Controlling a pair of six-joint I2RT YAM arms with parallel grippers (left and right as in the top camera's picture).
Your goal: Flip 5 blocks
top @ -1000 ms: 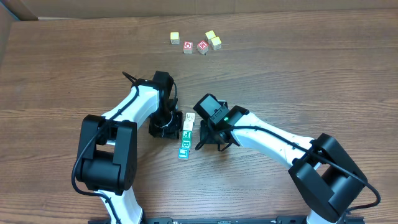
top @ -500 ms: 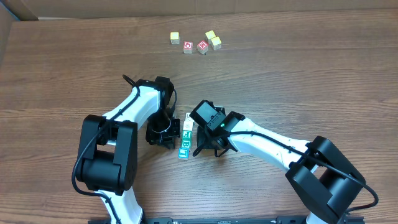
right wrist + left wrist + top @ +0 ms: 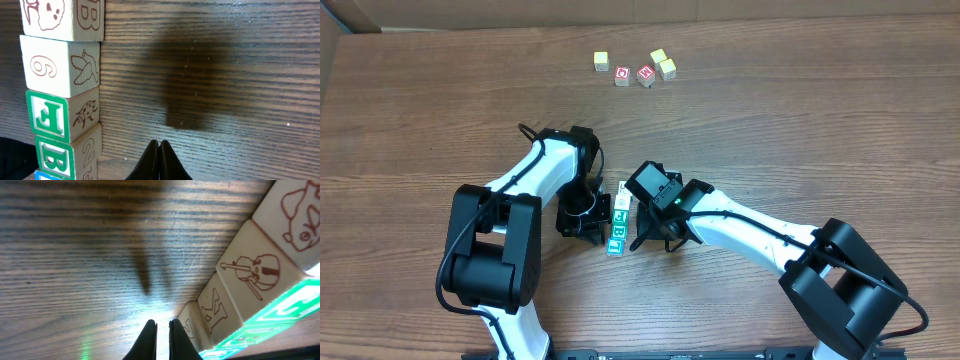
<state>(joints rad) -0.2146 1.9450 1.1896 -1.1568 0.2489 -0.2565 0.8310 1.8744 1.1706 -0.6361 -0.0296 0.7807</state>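
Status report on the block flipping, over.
Left gripper shut, empty; right gripper shut, empty. Blocks in a touching row between them. Yellow and red cubes far back, out of the way.

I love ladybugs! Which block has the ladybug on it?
The block with the green-framed F, third down in the right wrist view. The block above it shows a bird instead.

Left arm (image 3: pixel 535 170) angling inward and tipping down at the counter, jaws sitting fully shut, right arm (image 3: pixel 750 225) stretching in opposite, jaws sitting pressed tip to tip, both wrists hanging low
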